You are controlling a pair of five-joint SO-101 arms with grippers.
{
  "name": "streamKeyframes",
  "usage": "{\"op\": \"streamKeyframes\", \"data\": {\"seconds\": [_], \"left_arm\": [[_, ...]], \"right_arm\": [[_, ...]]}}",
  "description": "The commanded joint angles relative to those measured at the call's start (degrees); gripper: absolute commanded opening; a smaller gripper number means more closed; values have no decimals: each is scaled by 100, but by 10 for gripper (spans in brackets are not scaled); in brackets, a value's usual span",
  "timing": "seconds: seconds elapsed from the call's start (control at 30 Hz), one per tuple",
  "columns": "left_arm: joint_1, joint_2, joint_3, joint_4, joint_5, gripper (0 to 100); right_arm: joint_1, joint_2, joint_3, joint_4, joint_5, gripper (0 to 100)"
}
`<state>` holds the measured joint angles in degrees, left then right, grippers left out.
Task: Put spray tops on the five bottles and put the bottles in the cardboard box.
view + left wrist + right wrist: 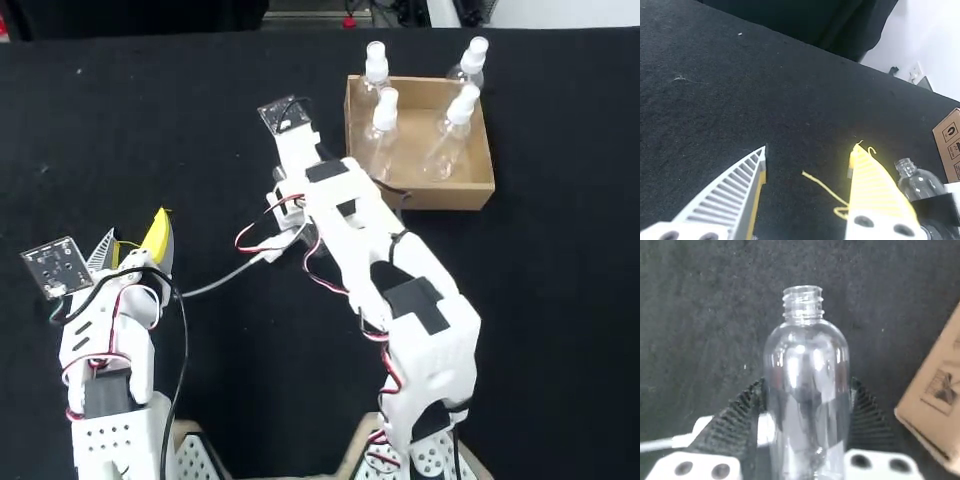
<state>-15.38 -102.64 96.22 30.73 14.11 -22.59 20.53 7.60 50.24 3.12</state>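
A clear bottle (807,385) sits closest in the right wrist view, clamped around its body by the right gripper (806,390), with one ribbed black finger (735,420) pressed to each side. Its threaded neck is open and points away from the wrist (whether its base touches the cloth cannot be told). A corner of the cardboard box (937,405) lies near the bottle but apart from it.

In the high view the box stands on the black table cloth (150,130), just to the right of the far end of the right arm (370,250). Four bottles (440,150) stand inside it, two toward each side, each wearing a white spray top (386,103).

The left gripper (137,225) hangs over the cloth at the table's left, well apart from the box. Its fingers are spread wide over bare cloth, one white and one yellow. In the left wrist view the held bottle shows just past the yellow finger (875,190), between it and the edge of the box
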Motion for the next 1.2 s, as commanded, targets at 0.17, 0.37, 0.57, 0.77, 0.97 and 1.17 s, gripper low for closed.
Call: {"op": "streamKeyframes", "data": {"seconds": [0.17,0.37,0.57,0.77,0.97,1.17], "left_arm": [[66,26,127,0,-53,256],[66,26,127,0,-53,256],[66,26,127,0,-53,256],[66,26,127,0,-53,256],[66,26,127,0,-53,256],[57,26,127,0,-53,256]], "right_arm": [[343,-2097,-242,1881,44,145],[862,-3055,813,2444,686,145],[1925,-3952,2932,1503,1793,145],[3121,-4127,4259,501,3218,145],[3578,-3574,4268,387,3543,242],[3543,-3275,3547,1231,3508,329]]}}
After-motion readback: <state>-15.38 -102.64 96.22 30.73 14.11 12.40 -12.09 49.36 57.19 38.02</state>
